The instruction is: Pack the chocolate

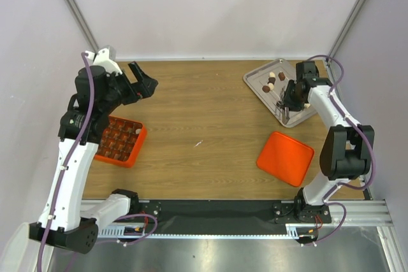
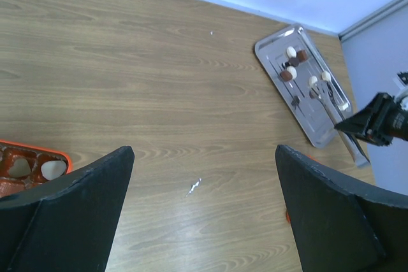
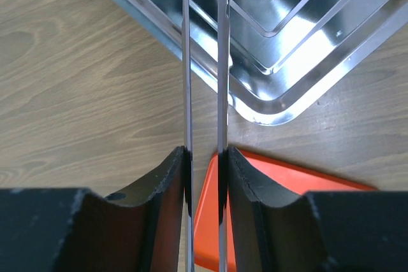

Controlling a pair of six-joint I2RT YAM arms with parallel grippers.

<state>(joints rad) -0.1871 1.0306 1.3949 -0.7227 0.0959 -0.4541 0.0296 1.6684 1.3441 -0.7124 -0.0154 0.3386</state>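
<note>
Squeezing metal tongs (image 3: pixel 187 62), right gripper (image 3: pixel 203 176) hovers over the steel tray (image 1: pixel 254 87); left gripper (image 2: pixel 204 183) gapes empty. Chocolate pieces (image 1: pixel 281 76) on tray: likely light, fragile, slippery; pinch gently across middle.

You are working in a robotics lab cell, not a kitchen or a shop. Plain white panels (image 1: pixel 210 11) close in the table (image 1: pixel 210 100) along its far, left and right edges, held by bare aluminium posts (image 1: pixel 71 6) at the far corners. Along the near edge runs a mounting rail (image 1: pixel 217 209) with two robot arms bolted to it, the left arm (image 1: pixel 67 170) and the right arm (image 1: pixel 344 148), each trailing purple cables (image 1: pixel 93 93). The wood-grain top carries staged props: a steel tray (image 1: pixel 254 82) with chocolate pieces (image 1: pixel 271 81) at the far right corner, an orange gridded box (image 1: pixel 137 148) at the left edge, and a flat orange lid (image 1: pixel 285 157) towards the near right.
</note>
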